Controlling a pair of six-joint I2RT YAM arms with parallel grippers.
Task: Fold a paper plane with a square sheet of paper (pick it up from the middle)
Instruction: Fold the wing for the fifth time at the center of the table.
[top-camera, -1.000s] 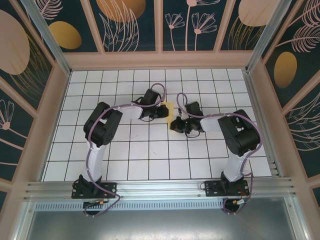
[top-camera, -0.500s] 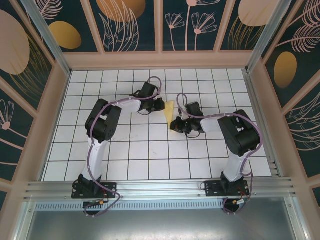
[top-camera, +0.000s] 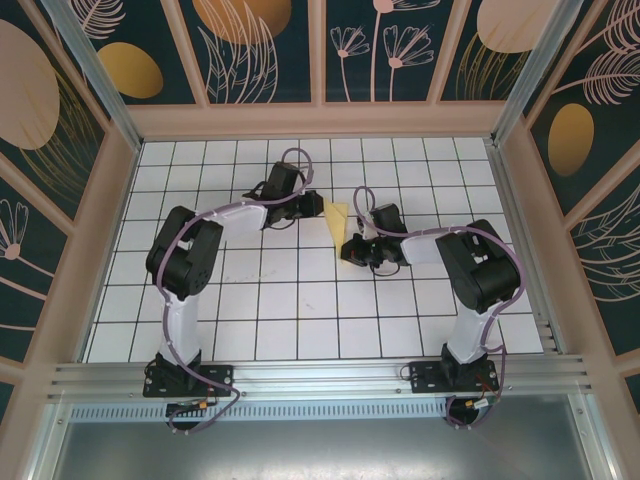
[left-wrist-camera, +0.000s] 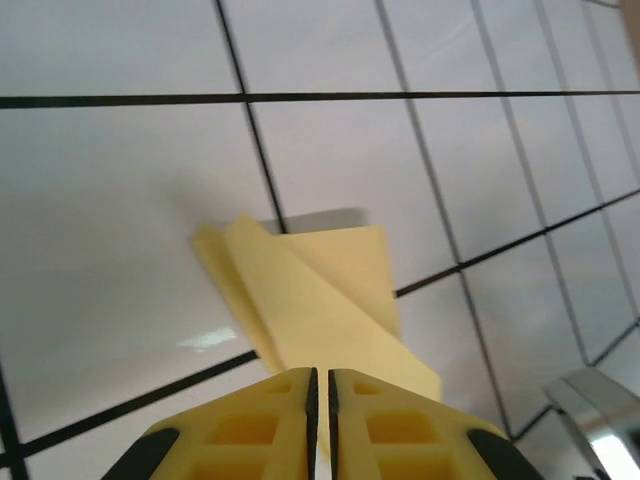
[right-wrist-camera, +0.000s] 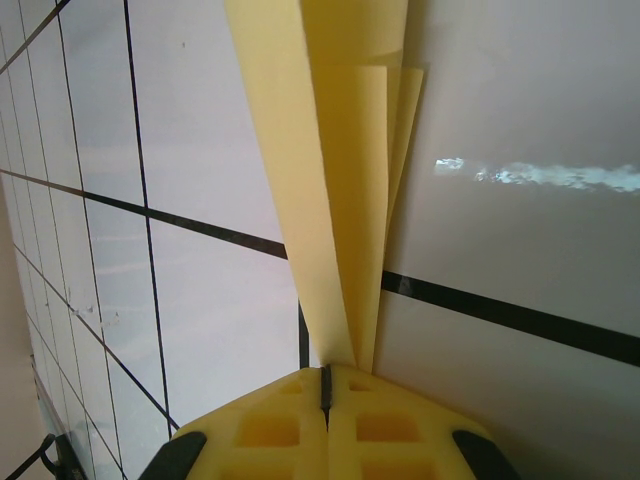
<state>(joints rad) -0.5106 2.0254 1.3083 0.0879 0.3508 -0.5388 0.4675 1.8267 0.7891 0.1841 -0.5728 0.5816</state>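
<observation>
The sheet of paper (top-camera: 338, 218) is bright yellow and folded into a narrow pointed wedge, lying near the middle of the white grid table (top-camera: 270, 300). My right gripper (top-camera: 349, 247) is shut on its near tip; in the right wrist view the layered paper (right-wrist-camera: 345, 200) runs straight out from the closed jaws (right-wrist-camera: 325, 372). My left gripper (top-camera: 314, 208) sits at the paper's left edge. In the left wrist view its jaws (left-wrist-camera: 320, 375) are shut to a thin slit, and the folded paper (left-wrist-camera: 320, 290) spreads out ahead of and under the tips. Whether they touch it I cannot tell.
Wooden frame walls (top-camera: 110, 200) with patterned panels close in the table on three sides. An aluminium rail (top-camera: 320, 375) carrying both arm bases runs along the near edge. The left arm's elbow (top-camera: 180, 255) rises over the left half of the grid.
The left gripper has lifted and moved to the left, off the top of the paper to its left edge, and the left elbow swung left. The right arm stayed put, but the paper's far left flap has sprung out to the left.
</observation>
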